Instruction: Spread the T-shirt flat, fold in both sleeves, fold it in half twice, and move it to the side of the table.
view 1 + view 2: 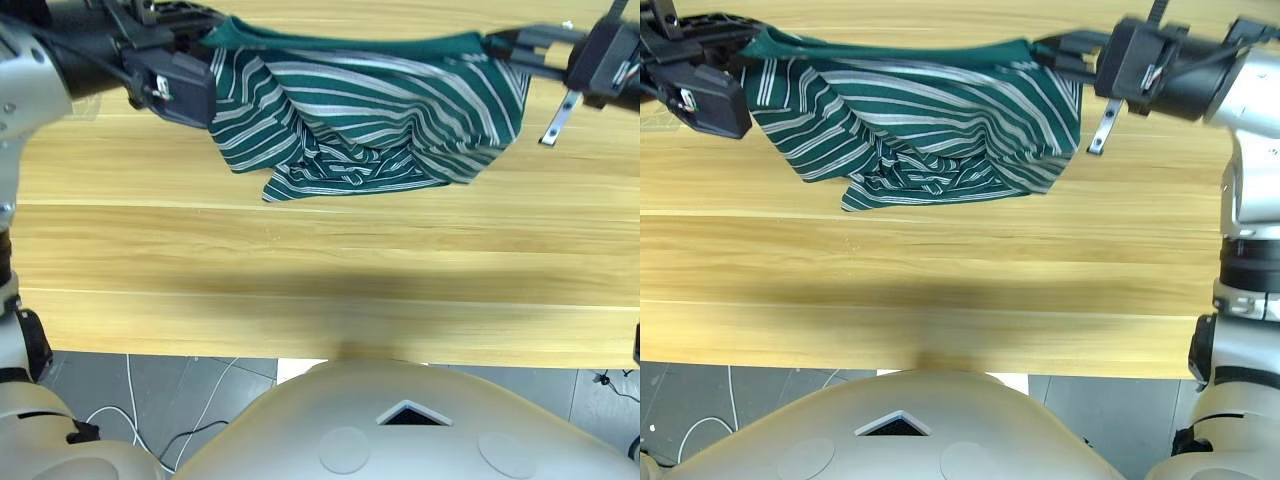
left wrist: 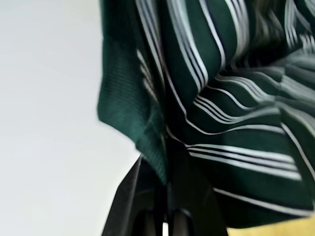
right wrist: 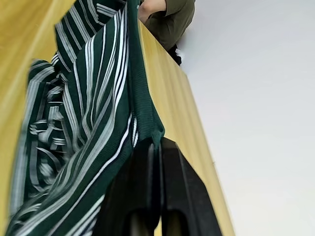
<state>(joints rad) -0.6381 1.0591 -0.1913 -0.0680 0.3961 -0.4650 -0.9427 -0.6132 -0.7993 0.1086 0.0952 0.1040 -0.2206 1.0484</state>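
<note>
When inspected, found the T-shirt (image 1: 360,110) strung by its upper edge above the far half of the desk (image 1: 300,270). Noted that edge pulled nearly straight and the striped body below sagging in folds to a crumpled bunch at the bottom. Could not establish whether that bunch rested on the desk or hung just clear of it. Judged not yet spread flat. Could not make out the sleeves within the folds.

Recorded the left end effector (image 1: 213,58) closed on the left end of the upper edge, fingers (image 2: 133,201) pinched on a small tuck of ribbed dark-green cloth. Recorded the right end effector (image 1: 1048,48) likewise closed on the right end, clamped on a narrow strip of hem in the right wrist view. Noted both holds as shallow, taken close to the cloth's margin.

Risks judged from this state:
- Slippage of the hem from either pinch if pulled further apart, given how little cloth sat inside each hold. Would drop one corner and collapse the garment into a heap.
- Creases trapped underneath if lowered straight down onto the bunch. Would call for drawing the cloth toward the near edge while lowering.
- Skewed lay if one end were set down ahead of the other. Would throw off the later folds.
- Overhang past the desk's far edge, seen close behind the cloth in the right wrist view.
</note>
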